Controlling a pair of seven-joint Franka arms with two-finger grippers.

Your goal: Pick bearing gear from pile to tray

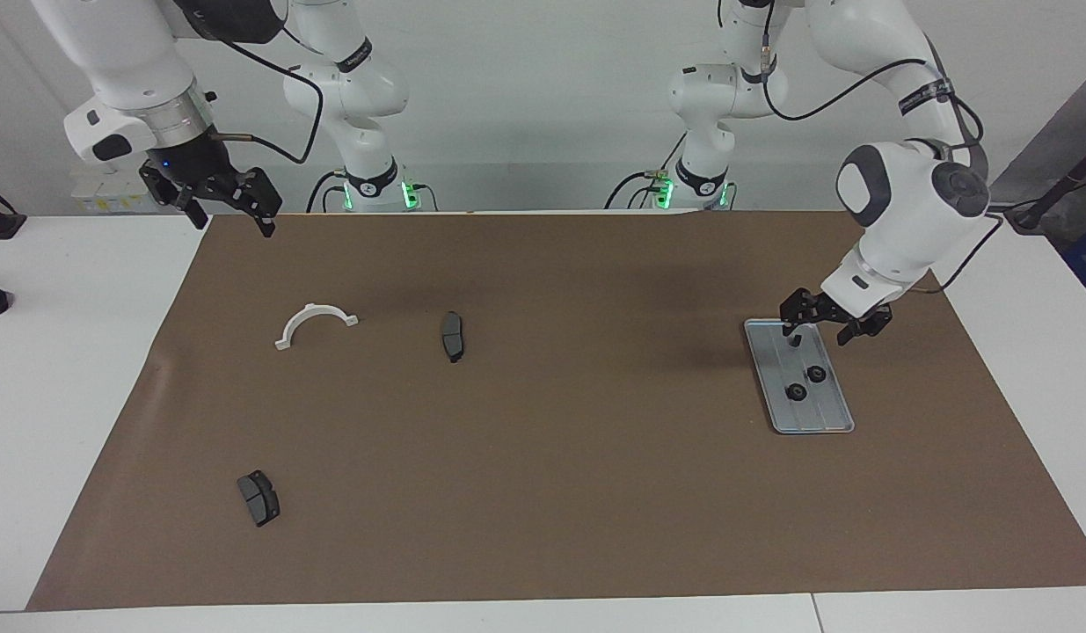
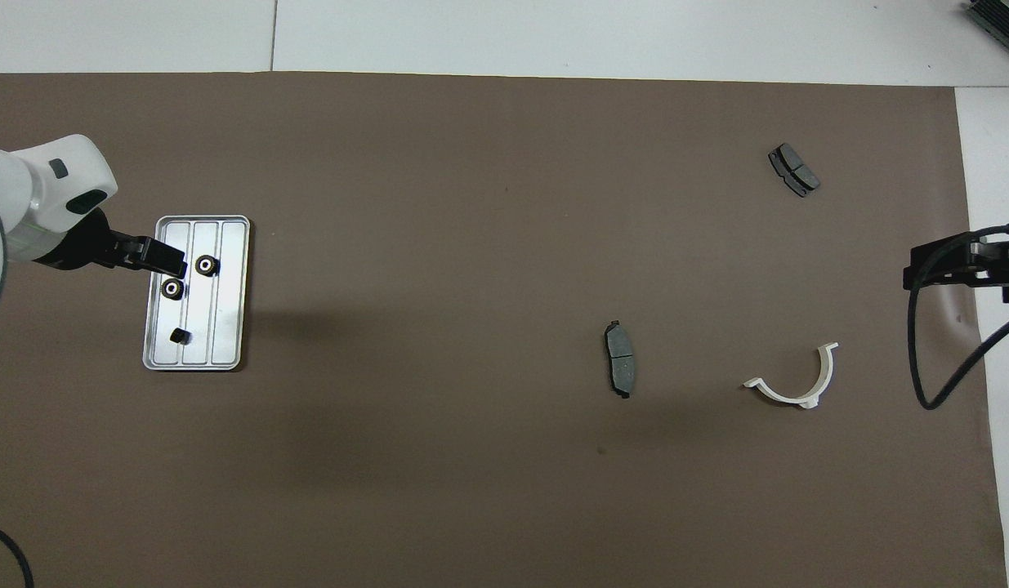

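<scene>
1. Over the half of the small silver-grey grooved metal tray (image 1: 799,376) away from the robots hangs the left pincer (image 1: 822,318), fingers spread wide and holding nothing.
2. Three small black round gear pieces lie in the tray: two ringed ones (image 2: 206,265) (image 2: 171,288) just under and beside the left pincer's tip, and a third, darker piece (image 2: 178,336) nearer the robots than the pincer. Judged from this, the drop looks done.
3. Step in hand, by my reading: clear away from the tray. Best done by rising straight up before any sideways travel, so the spread fingers do not knock the two gears below them.
4. Right pincer (image 1: 227,197) waits, fingers spread and empty, above the brown mat's (image 1: 543,492) edge at the right arm's end of the counter (image 1: 68,352).
5. Below and forward of the right pincer lie a white half-ring plastic bracket (image 1: 316,323), a dark grey brake-pad-like plate (image 1: 452,336), and a second dark grey plate (image 1: 258,498) farthest from it.
6. No loose black gear shows on the mat among them.
7. Room: wide bare mat between the tray and those parts. Tray rim is low; only the gears need care.
</scene>
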